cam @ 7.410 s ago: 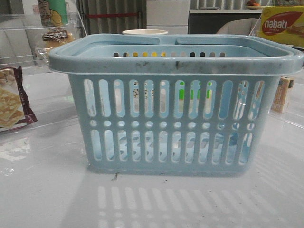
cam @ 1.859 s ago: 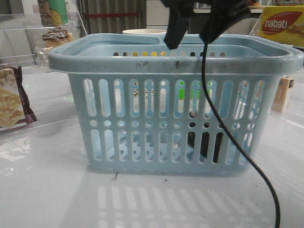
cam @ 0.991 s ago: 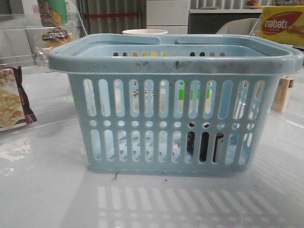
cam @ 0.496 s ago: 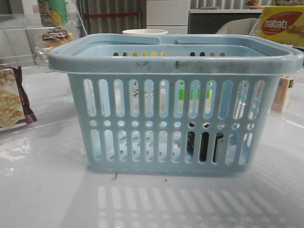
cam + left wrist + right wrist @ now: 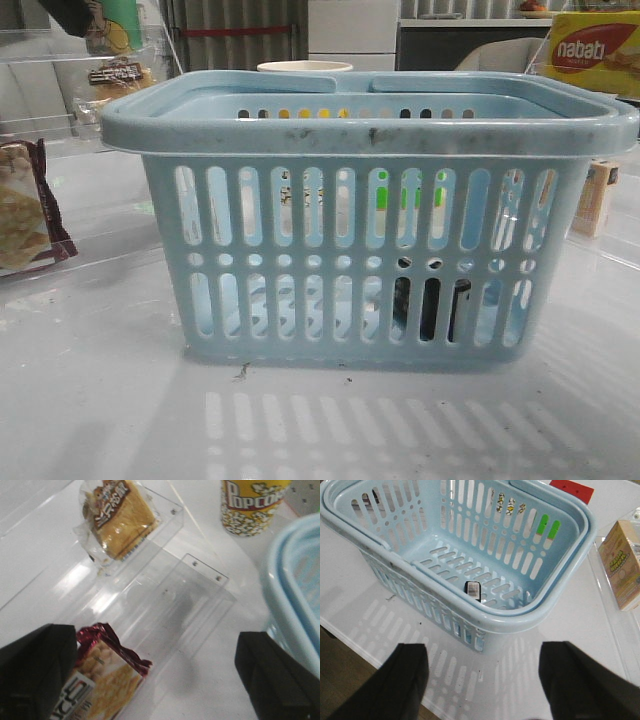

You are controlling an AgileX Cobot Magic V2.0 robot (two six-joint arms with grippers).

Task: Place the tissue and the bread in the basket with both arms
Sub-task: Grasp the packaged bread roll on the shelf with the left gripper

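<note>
both grippers spread wide, empty.
our left gripper (image 5: pixel 150 680) hangs over the desk's left edge, w/ the bread (image 5: pixel 120 522) in a clear tray beyond; right gripper (image 5: pixel 482 680) is in front of the basket (image 5: pixel 520 622), tissue (image 5: pixel 473 590) on its floor.

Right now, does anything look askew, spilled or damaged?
Nothing spilled or broken. The basket stands upright, its rim only scuffed; the tissue stands on edge inside. The bread lies outside in a clear tray.
</note>
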